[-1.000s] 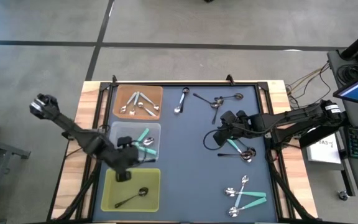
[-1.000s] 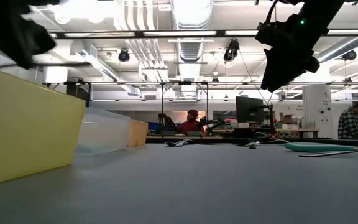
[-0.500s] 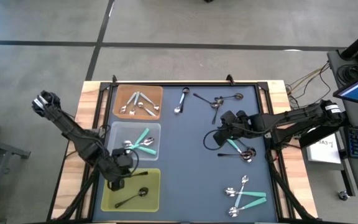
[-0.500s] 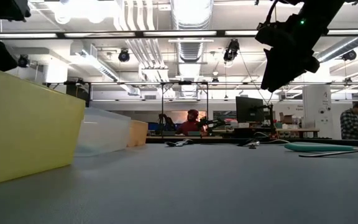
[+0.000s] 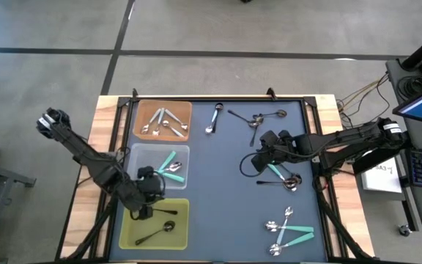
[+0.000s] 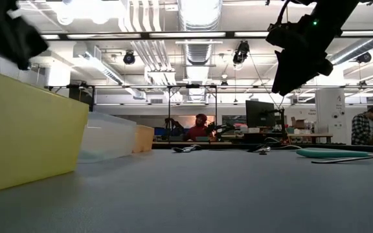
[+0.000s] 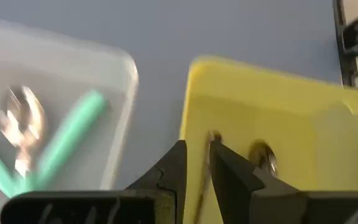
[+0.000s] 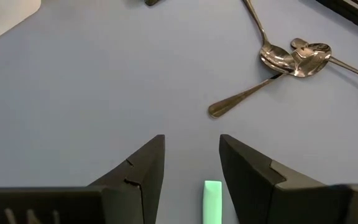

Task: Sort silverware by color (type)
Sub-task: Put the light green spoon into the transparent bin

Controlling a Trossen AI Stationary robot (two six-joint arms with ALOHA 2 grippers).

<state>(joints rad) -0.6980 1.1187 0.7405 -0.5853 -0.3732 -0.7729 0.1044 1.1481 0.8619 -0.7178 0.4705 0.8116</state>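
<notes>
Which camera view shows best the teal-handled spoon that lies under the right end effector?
The high view: the teal-handled spoon lies whole beside the right end effector, near a dark spoon. The right wrist view shows only its handle tip between the open fingers. The low view shows a teal sliver. The left wrist view misses it.

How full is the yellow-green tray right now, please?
Nearly empty. The high view shows the yellow-green tray holding two dark spoons, its floor otherwise bare.

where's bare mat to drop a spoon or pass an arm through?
Free: the centre strip between the clear square tray and the right gripper, and the stretch right of the yellow-green square tray. Crowded: the top edge and the bottom-right spoon cluster.
</notes>
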